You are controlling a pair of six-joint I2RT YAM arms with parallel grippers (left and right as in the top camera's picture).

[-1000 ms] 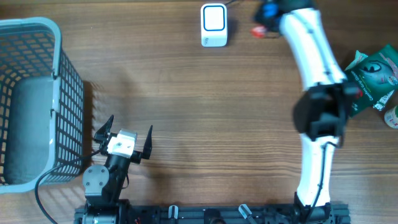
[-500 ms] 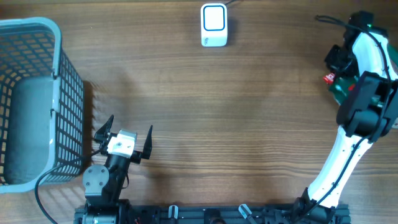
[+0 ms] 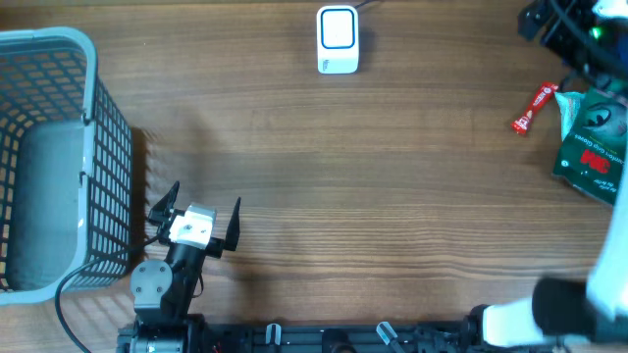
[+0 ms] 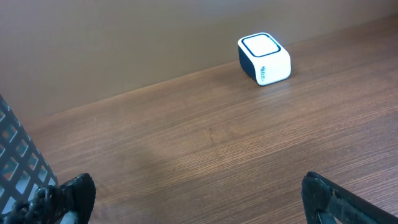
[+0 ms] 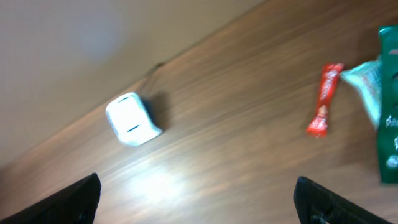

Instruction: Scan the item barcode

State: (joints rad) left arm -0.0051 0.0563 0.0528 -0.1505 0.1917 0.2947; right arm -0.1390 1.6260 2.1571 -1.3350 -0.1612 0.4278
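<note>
Fingers of the left gripper point(image 3: 204, 196) stand spread wide with nothing between them in the overhead view, well off to the near left of the white box-shaped scanner with a blue-rimmed top point(image 3: 337, 39). That scanner sits at the far edge of the brown wooden table point(image 3: 373, 196). Left of the scanner, at the table's side, stands the grey plastic mesh basket point(image 3: 59, 157). Far to the right of the scanner, the right gripper point(image 3: 559, 25) is a dark shape partly cut by the frame edge, and how its fingers stand cannot be told from above. The small red stick packet point(image 3: 533, 108) lies flat on the wood, right of the scanner and a little nearer the robot, free of any finger. Just beside it, on the side away from the scanner, lies the green foil pouch with red print point(image 3: 592, 147).

From the left wrist, two dark fingertips point(image 4: 68, 196) sit at the bottom corners, wide apart and empty. The scanner point(image 4: 264, 58) stands well ahead and to the right, and a strip of the basket point(image 4: 15, 168) shows at the left edge.

The right wrist view is blurred. Its fingertips point(image 5: 74, 199) sit at opposite bottom corners, wide apart, gripping nothing. The scanner point(image 5: 132, 118) rests on the wood ahead. The red stick packet point(image 5: 324, 98) lies well to the scanner's right, with the pouch point(image 5: 388, 106) just beyond it at the frame edge.
</note>
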